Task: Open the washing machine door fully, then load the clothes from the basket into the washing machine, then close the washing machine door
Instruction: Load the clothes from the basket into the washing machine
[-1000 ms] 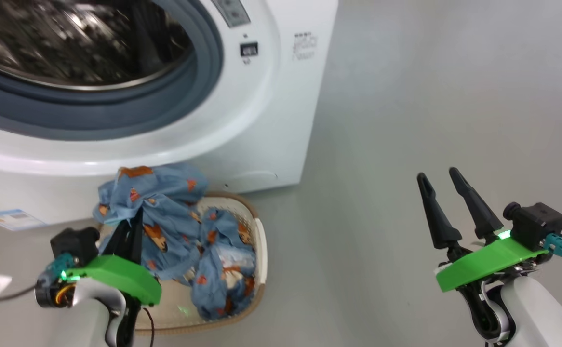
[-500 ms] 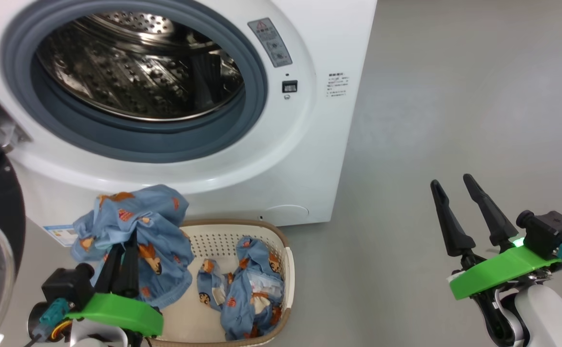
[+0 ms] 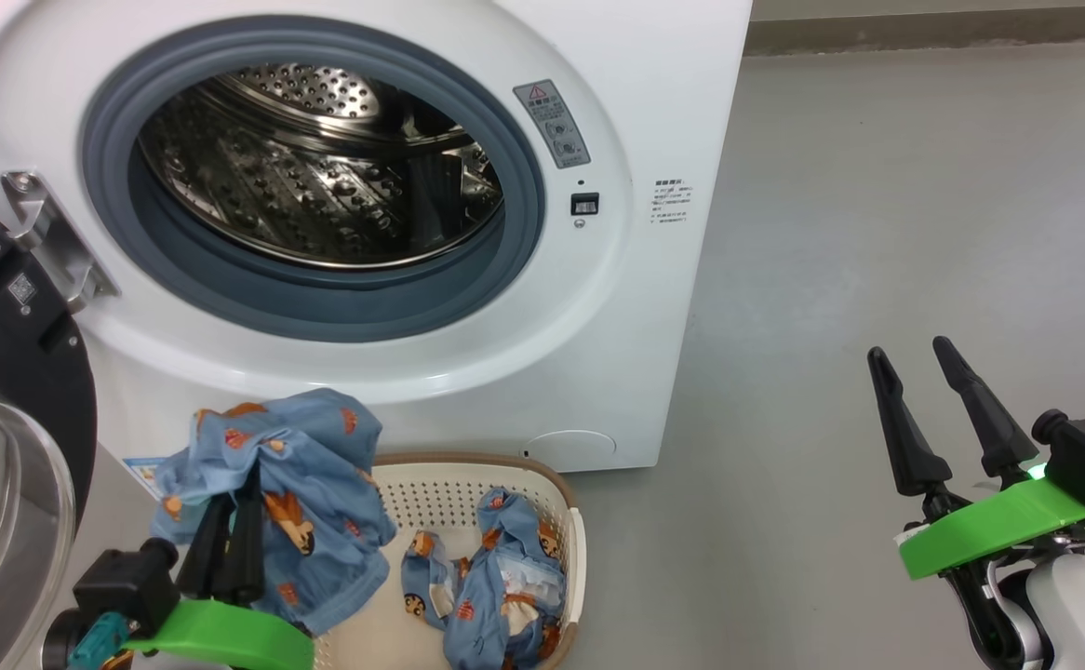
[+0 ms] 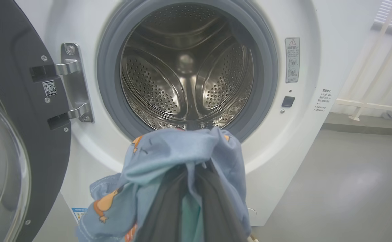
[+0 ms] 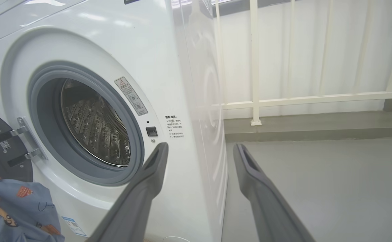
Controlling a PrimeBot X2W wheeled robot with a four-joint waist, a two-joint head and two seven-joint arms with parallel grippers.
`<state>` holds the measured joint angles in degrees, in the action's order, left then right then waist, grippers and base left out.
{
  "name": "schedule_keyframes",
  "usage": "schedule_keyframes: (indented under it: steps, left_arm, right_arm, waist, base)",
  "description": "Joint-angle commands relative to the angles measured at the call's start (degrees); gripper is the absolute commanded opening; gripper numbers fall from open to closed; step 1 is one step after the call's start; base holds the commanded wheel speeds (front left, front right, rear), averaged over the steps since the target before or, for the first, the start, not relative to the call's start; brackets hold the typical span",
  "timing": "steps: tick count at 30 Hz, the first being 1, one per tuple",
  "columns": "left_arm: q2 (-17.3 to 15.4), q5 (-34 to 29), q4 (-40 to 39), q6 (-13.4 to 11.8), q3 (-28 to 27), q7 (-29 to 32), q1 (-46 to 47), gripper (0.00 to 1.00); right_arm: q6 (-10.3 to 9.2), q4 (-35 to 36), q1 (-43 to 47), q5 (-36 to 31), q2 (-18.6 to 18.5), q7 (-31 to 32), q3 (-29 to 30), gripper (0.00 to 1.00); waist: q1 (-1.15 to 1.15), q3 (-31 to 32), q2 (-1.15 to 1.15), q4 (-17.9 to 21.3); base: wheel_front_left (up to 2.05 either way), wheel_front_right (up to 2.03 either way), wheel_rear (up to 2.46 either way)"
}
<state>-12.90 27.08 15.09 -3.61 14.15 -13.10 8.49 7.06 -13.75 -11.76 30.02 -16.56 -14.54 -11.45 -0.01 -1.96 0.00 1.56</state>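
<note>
**Head view:** The left gripper (image 3: pixel 235 521), jaws pinched tight on a blue cartoon-print garment (image 3: pixel 310 475), holds it raised over the left end of the basket (image 3: pixel 440 493), just below the mouth of the washing machine (image 3: pixel 654 112). A second garment (image 3: pixel 496 586) lies crumpled inside the basket. The washing machine door (image 3: pixel 35 372) stands swung wide at the left. The right gripper (image 3: pixel 910 354) hangs well apart over the floor (image 3: pixel 877 186), fingers spread wide and holding nothing.

**Left wrist view:** The held cloth drapes over the dark fingers (image 4: pixel 216 208), which aim straight at the steel drum (image 4: pixel 186 74). This view alone looks down the drum's full depth, past the grey gasket (image 4: pixel 110 84) and the door hinge (image 4: pixel 75 84).

**Right wrist view:** The machine appears side-on against a white railing (image 5: pixel 255 67), which the head camera misses, and a corner of blue cloth shows at the lower left.

With the door open, loading appears under way. The next move likely calls for lifting the garment over the gasket lip, reaching deep into the drum and letting go.
</note>
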Motion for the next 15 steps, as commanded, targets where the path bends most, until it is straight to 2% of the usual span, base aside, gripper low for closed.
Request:
schedule_keyframes:
  steps: [1,15]
  left_arm:
    - [-1.26,0.44,-2.13,-0.44,-2.29,-0.07,0.75,0.00]
    - [-1.25,1.37,-3.91,-1.12,-2.33,0.03,-0.17,0.00]
  right_arm:
    - [0.43,1.50,0.44,-0.78,-1.13,-0.46,-0.83,1.00]
    - [0.43,1.75,0.18,-1.10,-1.18,-0.46,-0.92,1.00]
  waist:
    - [0.01,-0.01,0.00,0.11]
    - [0.01,-0.51,0.00,0.87]
  base:
    - [0.00,0.00,0.00]
    - [0.00,0.00,0.00]
